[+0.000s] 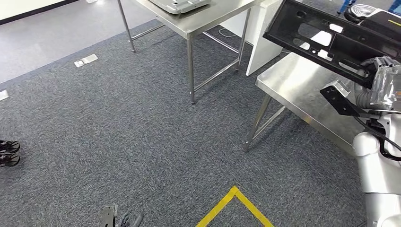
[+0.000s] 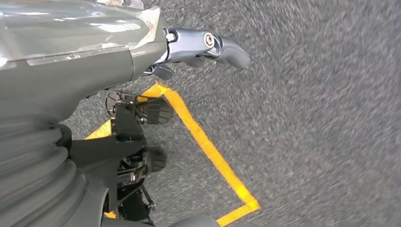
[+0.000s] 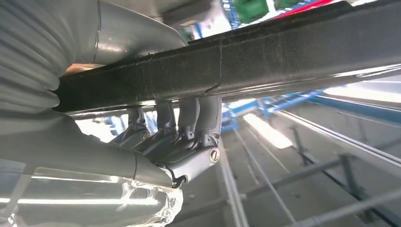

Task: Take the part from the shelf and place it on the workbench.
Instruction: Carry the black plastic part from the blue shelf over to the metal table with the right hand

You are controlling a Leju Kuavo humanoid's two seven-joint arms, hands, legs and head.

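1. My right hand (image 3: 175, 142) had its fingers clamped on the long black part (image 1: 326, 40), held above the workbench (image 1: 293, 82) near its front edge.
2. I judged it stiff, unwieldy; grip mid-length.
3. My left hand (image 2: 203, 47) hung empty, fingers open.

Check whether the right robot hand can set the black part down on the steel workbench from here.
Probably yes: the right robot hand holds the black part over the workbench, whose near surface looks bare.
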